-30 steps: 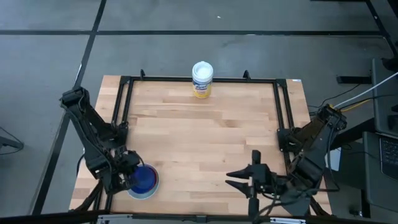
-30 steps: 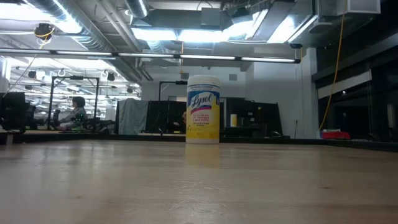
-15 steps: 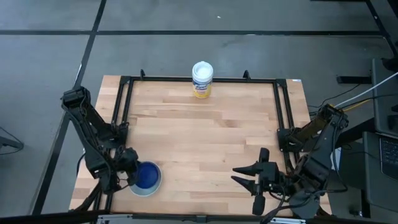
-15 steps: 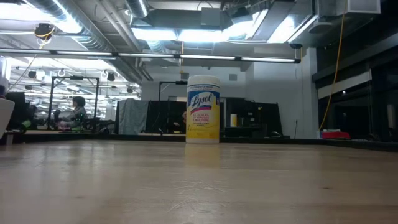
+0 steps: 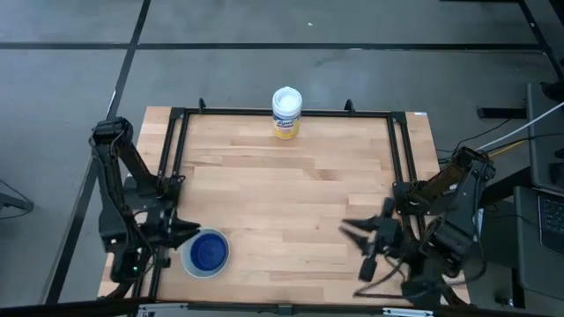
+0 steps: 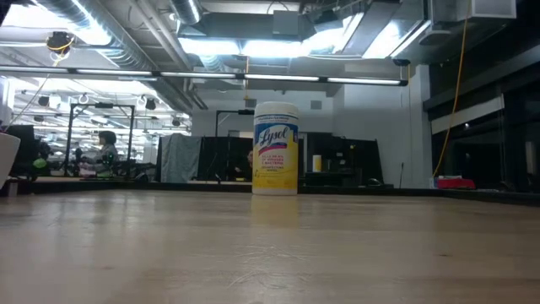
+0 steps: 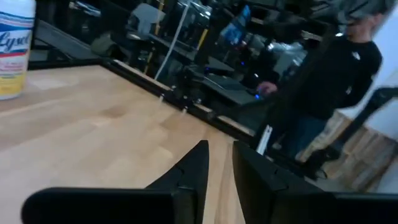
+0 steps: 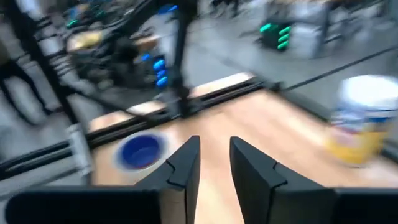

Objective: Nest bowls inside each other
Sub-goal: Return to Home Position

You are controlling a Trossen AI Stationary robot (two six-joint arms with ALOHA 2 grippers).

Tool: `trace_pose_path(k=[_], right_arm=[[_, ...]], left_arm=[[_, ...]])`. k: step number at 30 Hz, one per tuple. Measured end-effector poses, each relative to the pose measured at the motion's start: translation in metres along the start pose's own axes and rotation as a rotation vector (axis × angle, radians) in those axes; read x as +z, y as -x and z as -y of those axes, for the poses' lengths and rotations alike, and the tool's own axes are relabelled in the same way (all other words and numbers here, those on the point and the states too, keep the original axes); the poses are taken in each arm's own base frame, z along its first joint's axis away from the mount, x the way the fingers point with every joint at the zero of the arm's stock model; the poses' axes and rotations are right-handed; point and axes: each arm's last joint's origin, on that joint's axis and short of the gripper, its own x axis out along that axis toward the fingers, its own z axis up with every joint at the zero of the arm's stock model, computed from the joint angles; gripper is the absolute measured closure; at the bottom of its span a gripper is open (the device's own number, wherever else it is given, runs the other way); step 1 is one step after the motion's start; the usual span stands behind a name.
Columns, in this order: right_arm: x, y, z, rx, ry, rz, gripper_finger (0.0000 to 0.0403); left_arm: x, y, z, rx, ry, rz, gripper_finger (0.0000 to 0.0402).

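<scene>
A white bowl with a dark blue bowl nested in it (image 5: 206, 254) stands on its base on the wooden table (image 5: 282, 194), near the near left corner. The right wrist view shows the same bowls (image 8: 140, 151) farther off. My left gripper (image 5: 187, 232) hovers just left of the bowls, level, with a narrow empty gap between its fingers (image 7: 219, 148). My right gripper (image 5: 345, 227) hangs above the near right part of the table. It points toward the far left and is open with nothing in it (image 8: 214, 149).
A white canister with a yellow label (image 5: 286, 112) stands at the middle of the far edge and shows in the low view (image 6: 275, 148). A black frame (image 5: 173, 150) borders the table. A person in dark clothes (image 7: 339, 74) stands beyond the table's edge.
My left gripper has risen by the bowls' left rim and has turned level. The bowls stay where they were. My right gripper has shifted toward the right and far edges and turned somewhat.
</scene>
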Motion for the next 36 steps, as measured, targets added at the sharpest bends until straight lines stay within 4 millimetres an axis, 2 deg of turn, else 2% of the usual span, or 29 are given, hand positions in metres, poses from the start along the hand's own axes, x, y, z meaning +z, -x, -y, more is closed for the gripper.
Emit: trace_pose_path(k=[3, 5, 6, 10, 13, 16, 21, 28, 32, 36], right_arm=[[-0.009, 0.023, 0.027, -0.078, -0.017, 0.108, 0.0317], [-0.015, 0.038, 0.049, -0.058, -0.061, 0.199, 0.0318], [-0.021, 0.040, 0.054, -0.034, -0.117, 0.229, 0.0318], [-0.055, 0.036, 0.092, -0.019, -0.176, 0.183, 0.0314], [-0.084, 0.030, 0.123, -0.022, -0.191, 0.185, 0.0305], [-0.101, 0.026, 0.155, -0.019, -0.190, 0.207, 0.0297], [-0.130, 0.020, 0.196, -0.022, -0.147, 0.215, 0.0294], [-0.176, 0.014, 0.237, 0.026, -0.087, 0.192, 0.0297], [-0.208, 0.008, 0.254, 0.063, -0.071, 0.210, 0.0290], [-0.211, 0.008, 0.258, 0.069, -0.019, 0.218, 0.0287]], left_arm=[[0.008, -0.002, -0.005, 0.010, 0.002, 0.011, 0.0337], [0.014, -0.009, -0.010, 0.044, 0.002, 0.032, 0.0339], [0.018, -0.014, -0.013, 0.068, -0.003, 0.042, 0.0340], [0.037, -0.026, -0.030, 0.144, -0.071, 0.080, 0.0341], [0.050, -0.029, -0.045, 0.185, -0.127, 0.097, 0.0341], [0.057, -0.027, -0.068, 0.208, -0.177, 0.105, 0.0341], [0.045, -0.022, -0.117, 0.250, -0.176, 0.120, 0.0341], [0.010, -0.014, -0.180, 0.291, -0.246, 0.125, 0.0341], [0.011, -0.013, -0.179, 0.282, -0.315, 0.115, 0.0341], [0.007, -0.014, -0.175, 0.272, -0.349, 0.104, 0.0341]])
